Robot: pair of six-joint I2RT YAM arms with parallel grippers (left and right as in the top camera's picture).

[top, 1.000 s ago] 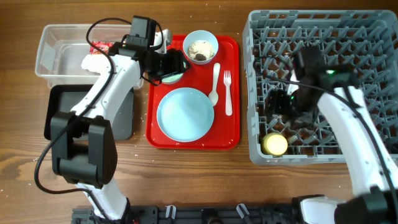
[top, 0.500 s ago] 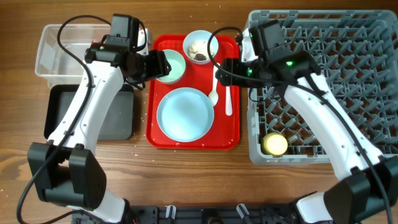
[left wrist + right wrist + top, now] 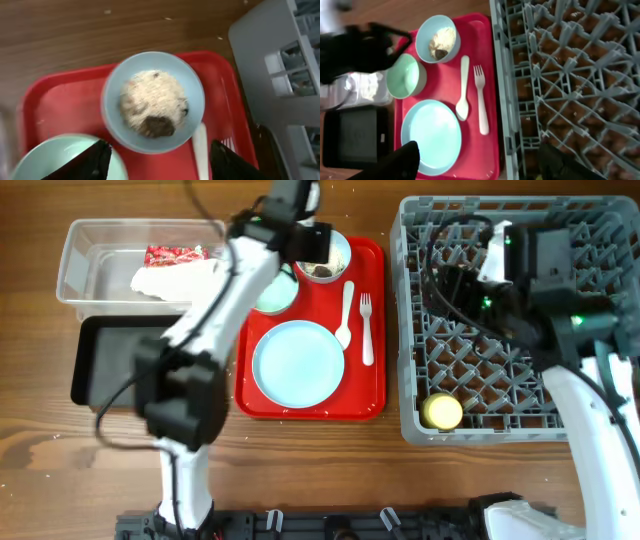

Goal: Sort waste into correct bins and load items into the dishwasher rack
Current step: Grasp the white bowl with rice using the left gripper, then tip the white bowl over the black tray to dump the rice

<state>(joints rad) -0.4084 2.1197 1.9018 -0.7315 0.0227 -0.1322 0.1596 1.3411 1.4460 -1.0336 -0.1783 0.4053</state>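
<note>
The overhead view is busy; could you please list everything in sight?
dishwasher rack: one, grey, right side
cup: one, yellow, in rack's near-left corner
serving tray: one, red, centre
plate: one, pale blue, on serving tray
food bowl: one, pale blue, serving tray's far end, holds rice-like food
empty bowl: one, pale green, serving tray's far left
spoon, fork: one each, white, on serving tray
tub: one, clear, far left
wrapper: one, red, in tub
napkin: one, white, in tub
black tray: one, black, in front of tub
left gripper: open, above food bowl
right gripper: open, above rack
</note>
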